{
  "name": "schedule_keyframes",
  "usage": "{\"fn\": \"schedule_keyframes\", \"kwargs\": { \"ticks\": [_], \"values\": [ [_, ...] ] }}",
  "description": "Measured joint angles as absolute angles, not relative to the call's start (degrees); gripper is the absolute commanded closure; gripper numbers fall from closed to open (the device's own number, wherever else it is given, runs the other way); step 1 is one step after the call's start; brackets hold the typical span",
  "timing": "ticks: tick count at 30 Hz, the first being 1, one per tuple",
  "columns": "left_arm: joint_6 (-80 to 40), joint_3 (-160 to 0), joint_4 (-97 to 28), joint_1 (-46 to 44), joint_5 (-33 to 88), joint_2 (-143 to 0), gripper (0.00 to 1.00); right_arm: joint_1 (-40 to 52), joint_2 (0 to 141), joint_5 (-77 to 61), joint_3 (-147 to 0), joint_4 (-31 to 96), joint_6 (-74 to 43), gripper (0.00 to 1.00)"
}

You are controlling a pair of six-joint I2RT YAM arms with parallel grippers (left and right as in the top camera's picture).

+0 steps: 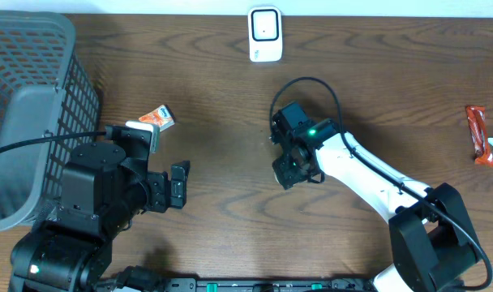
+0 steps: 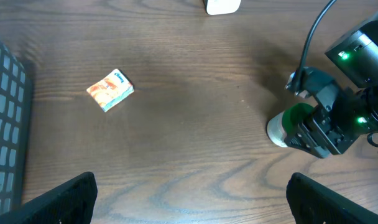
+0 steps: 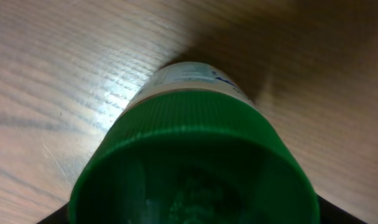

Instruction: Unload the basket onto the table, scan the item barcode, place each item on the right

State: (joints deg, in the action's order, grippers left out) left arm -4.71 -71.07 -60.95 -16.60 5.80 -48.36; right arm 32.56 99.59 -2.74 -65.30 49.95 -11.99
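Right pincer (image 1: 293, 169) set around the green cap (image 3: 195, 155) of the bottle (image 2: 277, 127); whether it is clamped, cannot tell. Bottle on the table (image 1: 222, 97), mid-right. Left pincer (image 2: 190, 186) jaws wide apart, holding nothing. Scanner (image 1: 264, 34) at far edge, well apart.

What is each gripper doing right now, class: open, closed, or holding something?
Left gripper: open, holding nothing.
Right gripper: jaws around the green-capped bottle; whether they grip it cannot be told.
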Motion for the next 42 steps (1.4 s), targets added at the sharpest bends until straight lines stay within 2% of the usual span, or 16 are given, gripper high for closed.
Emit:
{"fn": "schedule_keyframes", "kwargs": {
  "ticks": [1,2,8,16,21,26,31,34,42],
  "values": [
    [-4.7,-71.1,-60.9,-16.6,5.8,-48.4,0.02,32.4,99.6,-2.7,-65.2,50.0,-15.2,0.06],
    [-4.7,-71.1,-60.9,-16.6,5.8,-48.4,0.02,32.3,99.7,-2.7,-65.1,50.0,-17.4,0.01],
    [-4.7,-71.1,-60.9,-16.6,5.8,-48.4,0.02,32.2,99.7,-2.5,-65.2,49.7,-25.2,0.01],
    [-4.7,-71.1,-60.9,-16.6,5.8,-48.4,0.02,32.3,97.0,0.6,-67.3,48.6,-27.2,0.01],
    [-4.7,-71.1,-60.9,-16.6,5.8,-48.4,0.02,32.5,89.9,11.2,-67.7,35.2,-22.6,0.01],
    [-4.7,-71.1,-61.0,-16.6,5.8,-48.4,0.02,32.4,82.6,23.7,-68.2,15.5,-18.5,0.01],
    [-4.7,-71.1,-61.0,-16.6,5.8,-48.4,0.02,31.4,79.3,25.1,-69.3,0.4,-17.9,0.01],
    [-4.7,-71.1,-60.9,-16.6,5.8,-48.4,0.02,30.5,79.3,22.2,-69.8,4.8,-22.2,0.01],
    [-4.7,-71.1,-61.0,-16.6,5.8,-48.4,0.02,29.5,80.7,8.2,-71.1,41.3,-34.6,0.06]
  ]
}}
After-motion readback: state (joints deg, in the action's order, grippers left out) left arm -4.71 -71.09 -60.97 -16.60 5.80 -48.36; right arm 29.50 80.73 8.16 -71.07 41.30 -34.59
